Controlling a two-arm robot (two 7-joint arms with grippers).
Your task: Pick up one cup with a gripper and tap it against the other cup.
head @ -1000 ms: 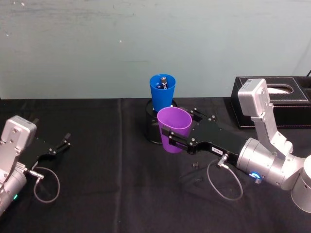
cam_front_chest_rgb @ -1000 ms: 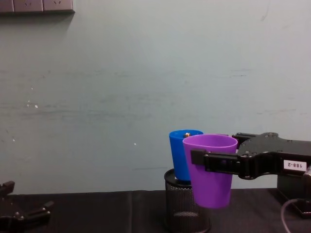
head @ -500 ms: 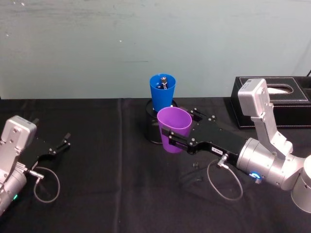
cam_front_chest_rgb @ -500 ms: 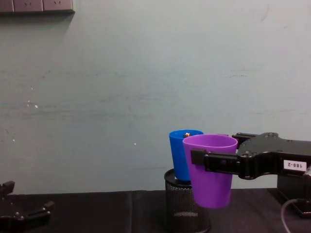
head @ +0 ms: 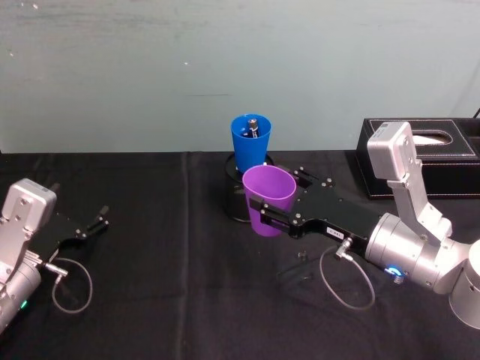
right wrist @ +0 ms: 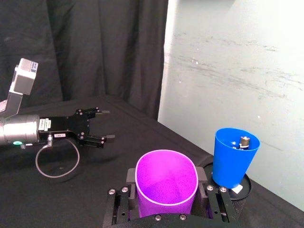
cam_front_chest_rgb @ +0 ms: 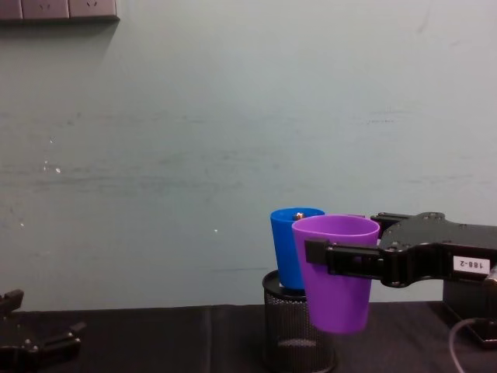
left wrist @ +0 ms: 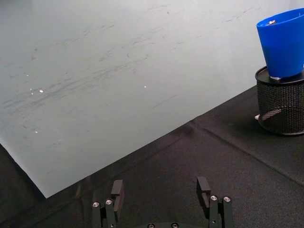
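My right gripper (head: 264, 211) is shut on the purple cup (head: 268, 198) and holds it upright above the table; its black fingers (cam_front_chest_rgb: 334, 257) clasp the cup's sides (cam_front_chest_rgb: 336, 282). In the right wrist view the purple cup (right wrist: 166, 184) sits between the fingers. The blue cup (head: 250, 142) stands on top of an upturned black wire-mesh holder (head: 234, 196) just behind the purple one, with a small object inside it (right wrist: 234, 157). In the chest view the purple rim overlaps the blue cup (cam_front_chest_rgb: 289, 247); I cannot tell whether they touch. My left gripper (head: 94, 222) rests open at the far left, fingers (left wrist: 116, 191) apart.
A black tissue box (head: 421, 155) sits at the back right. The black cloth-covered table (head: 172, 285) ends at a pale green wall. A grey cable loop (head: 73, 286) hangs by the left arm, another (head: 346, 280) under the right wrist.
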